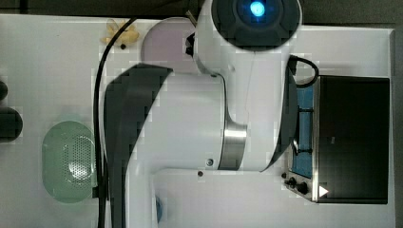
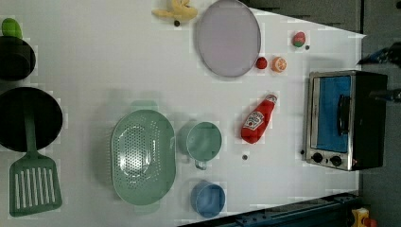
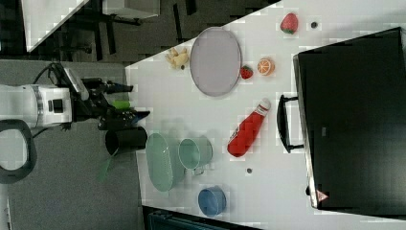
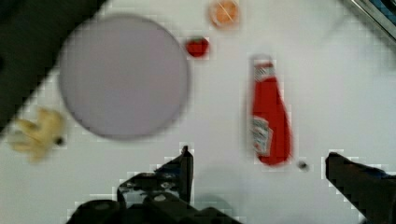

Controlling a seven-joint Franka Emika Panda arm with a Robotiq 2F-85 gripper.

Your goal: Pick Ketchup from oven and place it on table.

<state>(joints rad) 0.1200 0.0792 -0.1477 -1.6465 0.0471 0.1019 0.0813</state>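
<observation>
The Ketchup (image 2: 257,121) lies on its side on the white table (image 2: 85,71), just left of the oven (image 2: 345,119) in the left view, its cap toward the strawberry. In the wrist view the gripper (image 4: 259,161) hangs above the table, fingers spread wide, holding nothing.

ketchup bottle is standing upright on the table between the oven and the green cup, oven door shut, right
Not quite. The ketchup bottle is lying on its side, not upright; the left view shows it flat on the table, cap pointing toward the strawberry. The rest holds: it lies between the oven and the green cup, and the oven door is shut.
</observation>
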